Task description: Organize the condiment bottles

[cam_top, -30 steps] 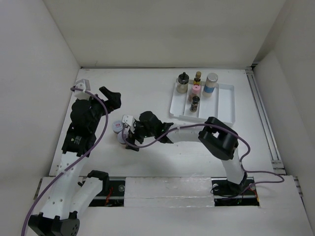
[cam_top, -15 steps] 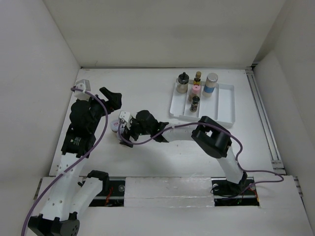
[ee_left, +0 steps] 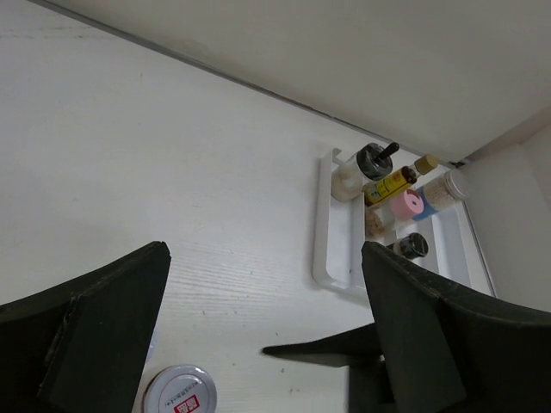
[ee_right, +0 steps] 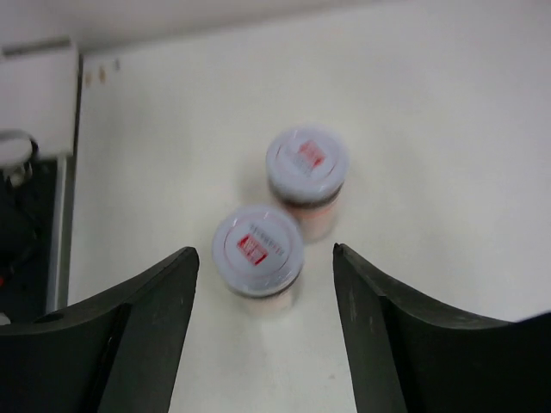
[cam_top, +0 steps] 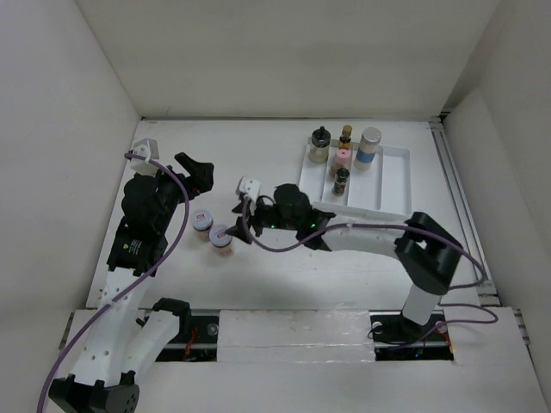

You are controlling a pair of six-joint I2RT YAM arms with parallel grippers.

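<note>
Two white-lidded spice jars with red marks are seen upright on the table [cam_top: 258, 155], close together. The nearer jar [ee_right: 257, 243] is lined up in the gap of the right gripper [cam_top: 242, 225], and the farther jar [ee_right: 306, 159] stands just behind it. That claw is held spread wide just short of the pair and nothing is pinched; it is judged to be lined up for a pick. Five other bottles [cam_top: 343, 158] are already stood in the white ridged tray [cam_top: 392, 185], well apart from this pair, so these two appear to be what is left. The left gripper [ee_left: 264, 258] is kept spread and empty above the table, seemingly parked clear of the work.
</note>
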